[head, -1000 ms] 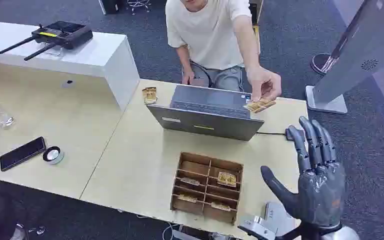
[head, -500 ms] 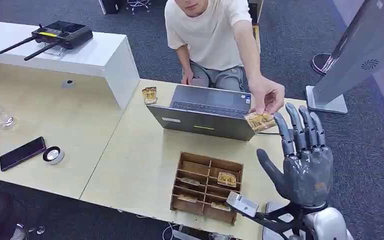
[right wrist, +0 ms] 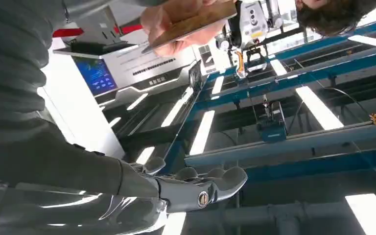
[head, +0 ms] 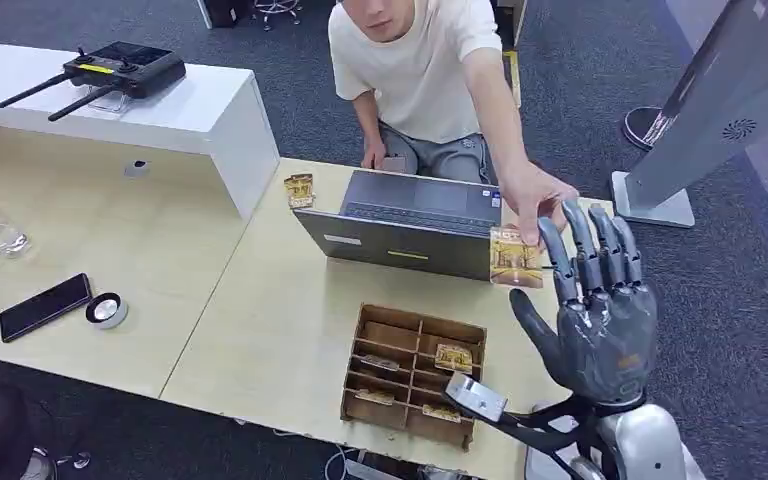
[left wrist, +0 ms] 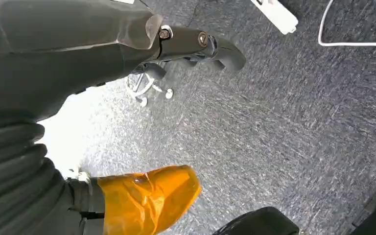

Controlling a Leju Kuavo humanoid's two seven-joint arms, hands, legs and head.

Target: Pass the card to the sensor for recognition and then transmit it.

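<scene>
Reception of the thin gold-and-brown printed card [head: 515, 258] is judged the step in hand. It is held upright, long axis roughly vertical, by a person's hand [head: 535, 195] over the grey open laptop [head: 410, 225]. Just right of it the dark grey right hand [head: 600, 310] is raised, fingers spread wide, nothing held; contact cannot be told. The left hand [left wrist: 196, 46] hangs over carpet, its grasp undetermined.
</scene>
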